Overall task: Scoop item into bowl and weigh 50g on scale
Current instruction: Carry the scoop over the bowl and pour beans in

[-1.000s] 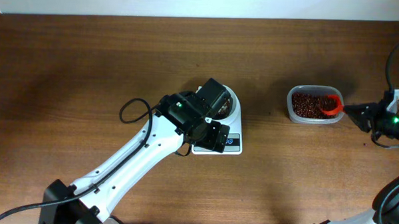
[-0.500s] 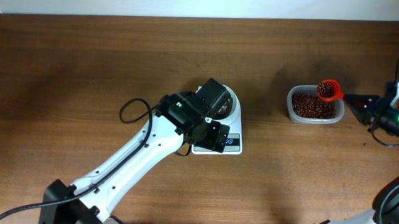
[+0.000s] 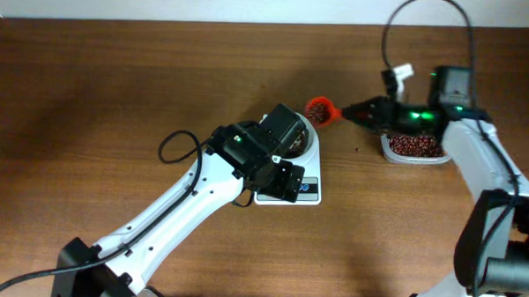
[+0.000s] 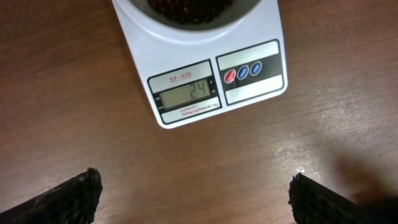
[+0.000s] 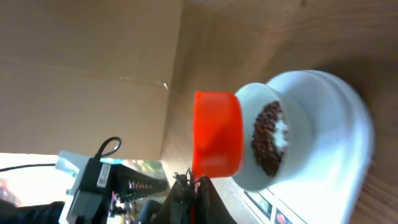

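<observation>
1. The right gripper [image 3: 343, 110], clamped on the orange scoop [image 3: 317, 108], hovered at the far-right rim of the bowl [image 5: 311, 118], which already held beans [image 5: 268, 140].
2. The scale [image 4: 205, 46] read 24, so tipping slowly, in trickles, looked wisest.
3. The left gripper [image 4: 196, 198] hung wide and empty near the scale.

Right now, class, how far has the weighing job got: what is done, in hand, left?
Done: the bowl on the scale holds some beans; the display reads 24. In hand: the right arm's jaws hold an orange scoop of beans at the bowl's rim. Left: tipping it in and adding until 50.
</observation>
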`<state>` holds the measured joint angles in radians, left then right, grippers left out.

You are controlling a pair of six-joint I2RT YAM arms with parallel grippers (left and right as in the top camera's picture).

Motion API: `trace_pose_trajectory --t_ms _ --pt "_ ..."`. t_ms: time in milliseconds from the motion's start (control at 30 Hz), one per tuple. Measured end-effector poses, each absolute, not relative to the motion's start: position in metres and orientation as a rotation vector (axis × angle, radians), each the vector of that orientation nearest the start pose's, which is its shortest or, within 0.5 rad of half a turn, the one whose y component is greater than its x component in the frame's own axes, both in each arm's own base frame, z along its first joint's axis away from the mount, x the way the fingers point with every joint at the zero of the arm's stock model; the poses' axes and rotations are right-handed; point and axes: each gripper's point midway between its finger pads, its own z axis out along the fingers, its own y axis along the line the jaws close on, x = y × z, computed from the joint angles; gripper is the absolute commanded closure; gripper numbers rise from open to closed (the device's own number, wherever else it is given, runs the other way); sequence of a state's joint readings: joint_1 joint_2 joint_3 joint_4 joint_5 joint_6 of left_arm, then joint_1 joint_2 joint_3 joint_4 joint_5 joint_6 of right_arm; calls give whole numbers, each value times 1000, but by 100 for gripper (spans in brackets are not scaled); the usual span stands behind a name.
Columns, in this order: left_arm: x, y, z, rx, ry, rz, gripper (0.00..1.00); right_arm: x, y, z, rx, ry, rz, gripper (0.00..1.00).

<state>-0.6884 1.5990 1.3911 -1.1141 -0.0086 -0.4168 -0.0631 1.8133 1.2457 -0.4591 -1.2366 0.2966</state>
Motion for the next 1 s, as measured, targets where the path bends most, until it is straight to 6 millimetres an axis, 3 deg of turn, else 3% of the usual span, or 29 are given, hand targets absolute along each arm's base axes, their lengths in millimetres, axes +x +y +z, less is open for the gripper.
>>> trace_pose_trajectory --t_ms 100,200,567,700,867,1000 --pt "263 -215 147 394 2894 -180 1 396 169 165 -74 2380 1595 96" --pt "263 -215 147 394 2895 -180 1 397 181 158 -115 2408 1516 96" --pt "263 -215 147 394 2894 -180 1 400 178 165 -175 2385 1407 96" --pt "263 -215 147 394 2895 -180 1 389 181 162 -207 2501 1291 96" --pt "263 -215 147 394 2895 -180 1 397 191 210 -422 2469 1076 96" --pt "263 -215 147 394 2894 -180 1 396 189 210 -431 2479 1061 96"
